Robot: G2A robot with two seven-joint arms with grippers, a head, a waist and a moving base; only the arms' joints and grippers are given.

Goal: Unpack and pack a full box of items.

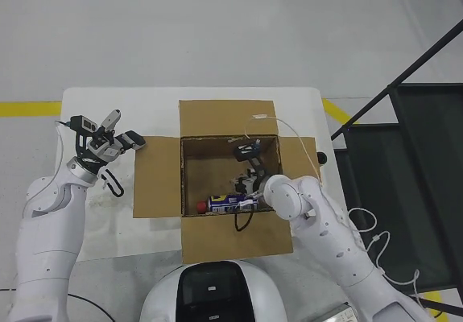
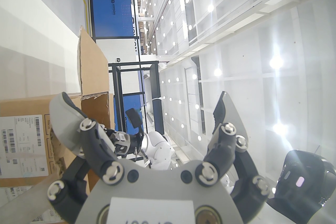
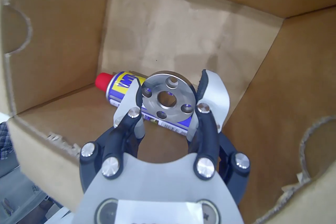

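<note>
1. Right gripper (image 3: 170,88), closest to the lens, is clamped on the rim of a round metal disc (image 3: 181,96), down inside the cardboard box (image 3: 52,25).
2. Just beyond the disc, in line with the fingers, a spray can (image 3: 118,87) lies on its side on the box floor. Whether disc and can touch cannot be told.
3. Seen from above, the can's long axis runs along the wall nearest the robot, red cap toward the robot's left.
4. Bare floor lies toward the far wall, so setting the disc down probably means shifting that way, while lifting it out is a straight rise.
5. Left gripper (image 1: 112,137) is spread wide and empty above the table (image 1: 94,105), outside the box. The right arm is far nearer the can.
</note>
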